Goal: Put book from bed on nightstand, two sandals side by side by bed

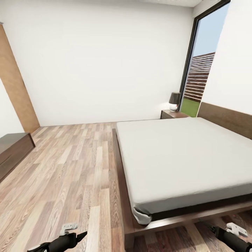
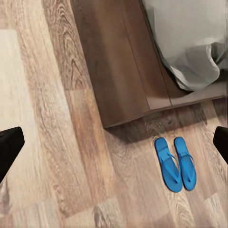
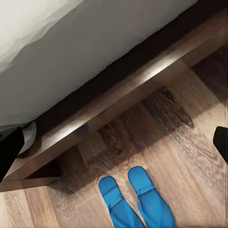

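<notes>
Both claws hang low and empty: the left claw (image 2: 114,142) has its jaws spread wide, and so does the right claw (image 3: 114,142). Beneath them the 2 sandals (image 2: 175,163), thin, flat, bright blue, lie side by side on the wood floor (image 1: 70,168) just beside the bed (image 1: 182,157) frame's corner. A careless base move could scatter them. The mattress looks bare; no book.

A pale grey mattress tops the dark wood bed (image 1: 120,182); beyond it, a lamp (image 1: 174,100) stands on the nightstand (image 1: 171,114).
</notes>
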You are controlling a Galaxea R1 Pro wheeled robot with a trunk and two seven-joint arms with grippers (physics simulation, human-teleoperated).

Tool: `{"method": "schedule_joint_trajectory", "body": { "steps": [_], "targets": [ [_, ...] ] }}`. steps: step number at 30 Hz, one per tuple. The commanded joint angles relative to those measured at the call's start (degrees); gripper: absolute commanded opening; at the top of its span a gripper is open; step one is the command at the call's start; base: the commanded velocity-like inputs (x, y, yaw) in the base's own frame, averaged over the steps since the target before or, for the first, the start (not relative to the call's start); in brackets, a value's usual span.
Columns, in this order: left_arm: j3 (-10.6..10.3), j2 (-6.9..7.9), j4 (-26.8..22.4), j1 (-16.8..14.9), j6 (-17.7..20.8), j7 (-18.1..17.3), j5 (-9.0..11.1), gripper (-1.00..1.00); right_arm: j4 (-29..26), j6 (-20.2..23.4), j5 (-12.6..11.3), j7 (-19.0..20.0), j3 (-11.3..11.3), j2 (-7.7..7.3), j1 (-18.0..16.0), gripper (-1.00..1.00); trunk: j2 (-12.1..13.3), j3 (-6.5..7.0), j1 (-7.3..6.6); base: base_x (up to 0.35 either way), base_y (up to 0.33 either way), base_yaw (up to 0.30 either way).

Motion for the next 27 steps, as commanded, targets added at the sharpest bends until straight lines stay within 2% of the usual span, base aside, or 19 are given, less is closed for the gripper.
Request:
{"method": "schedule_joint_trajectory", "body": {
  "steps": [1, 27],
  "targets": [
    [-0.1, 0.03, 0.1, 0.0, -0.2, -0.2, 0.2, 1.00, 0.3, -0.3, 0.0, 0.3, -0.1, 0.00, -0.1, 1.00, 0.0, -0.06, 0.00, 0.000, 0.000, -0.280],
    [-0.1, 0.03, 0.1, 0.0, -0.2, -0.2, 0.2, 1.00, 0.3, -0.3, 0.0, 0.3, -0.1, 0.00, -0.1, 1.00, 0.0, -0.06, 0.00, 0.000, 0.000, -0.275]
  ]
}}
